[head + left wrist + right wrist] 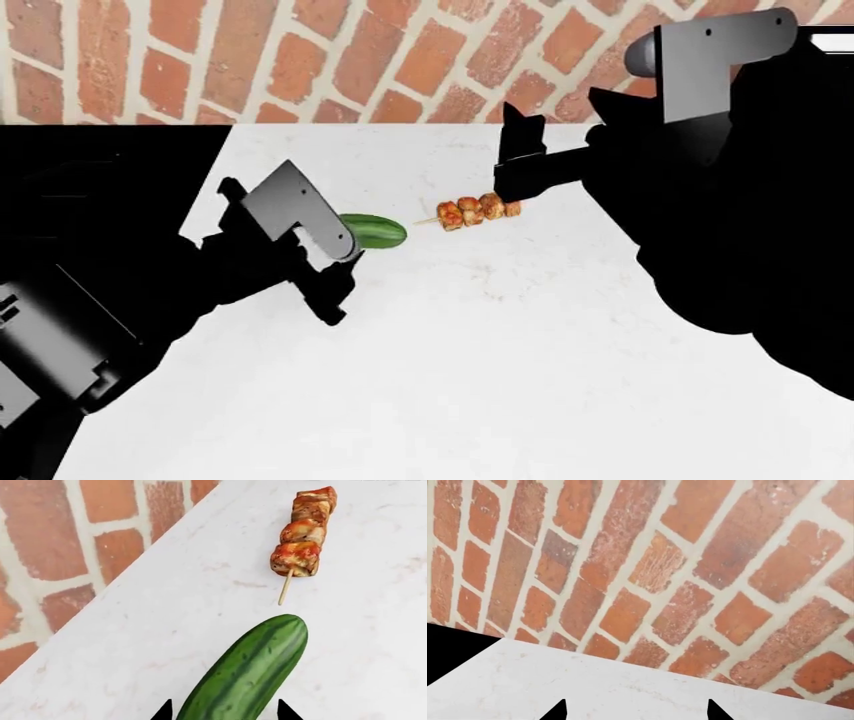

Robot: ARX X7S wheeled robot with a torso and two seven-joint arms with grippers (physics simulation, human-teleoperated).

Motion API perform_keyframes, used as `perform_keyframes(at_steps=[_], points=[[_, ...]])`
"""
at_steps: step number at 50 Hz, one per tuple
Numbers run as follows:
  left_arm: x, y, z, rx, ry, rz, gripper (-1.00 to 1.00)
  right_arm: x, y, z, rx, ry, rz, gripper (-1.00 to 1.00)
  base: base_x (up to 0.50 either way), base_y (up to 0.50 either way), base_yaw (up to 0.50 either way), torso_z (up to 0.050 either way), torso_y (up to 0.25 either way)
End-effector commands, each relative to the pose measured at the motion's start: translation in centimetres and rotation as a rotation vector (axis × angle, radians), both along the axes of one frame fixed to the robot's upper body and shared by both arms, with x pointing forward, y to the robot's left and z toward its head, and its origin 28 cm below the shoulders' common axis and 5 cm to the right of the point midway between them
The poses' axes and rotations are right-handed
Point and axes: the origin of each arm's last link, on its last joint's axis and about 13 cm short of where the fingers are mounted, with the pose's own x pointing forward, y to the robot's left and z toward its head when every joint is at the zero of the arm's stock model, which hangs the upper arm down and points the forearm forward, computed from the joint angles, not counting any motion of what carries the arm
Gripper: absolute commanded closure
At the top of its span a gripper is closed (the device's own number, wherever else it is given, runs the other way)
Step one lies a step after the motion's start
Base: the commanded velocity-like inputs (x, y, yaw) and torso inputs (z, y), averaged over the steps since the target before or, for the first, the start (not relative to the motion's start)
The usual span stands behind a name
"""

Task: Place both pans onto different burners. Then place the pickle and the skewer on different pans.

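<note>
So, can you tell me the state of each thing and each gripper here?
pickle: lying on the counter, between the left gripper's fingertips, not lifted.
skewer: lying flat on the counter, beyond the pickle, untouched.
left gripper: open, straddling the pickle.
right gripper: open, empty, aimed at the brick wall.

Pickle (250, 672) cut off by frame edge in left wrist view, half hidden behind left gripper (350, 268) in head view. Grip contact unclear.
</note>
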Motion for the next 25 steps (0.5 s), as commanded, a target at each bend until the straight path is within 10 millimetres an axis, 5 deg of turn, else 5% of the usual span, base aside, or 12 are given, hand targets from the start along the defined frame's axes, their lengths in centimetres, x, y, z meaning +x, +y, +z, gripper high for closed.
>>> perform_keyframes(at_steps=[1,19,25], points=[[-0.3,1.0,-0.8,0.013,-0.141,0.072,1.00,-0.1,0.0,0.1,0.000,-0.003,-0.002,-1.00,0.00,0.00,0.00,0.000,0.000],[-0.5,0.8,1.2,-0.128,-0.353,0.149,1.00,-0.2,-0.1,0.3,0.000,-0.007,-0.012,-1.00,0.00,0.00,0.00,0.000,0.000],[-0.8,0.3,2.1,-0.115,-0.436,0.347,1.00,0.3,-0.2,0.7,-0.083,0.022,0.005,-1.00,0.00,0.00,0.00,0.000,0.000]])
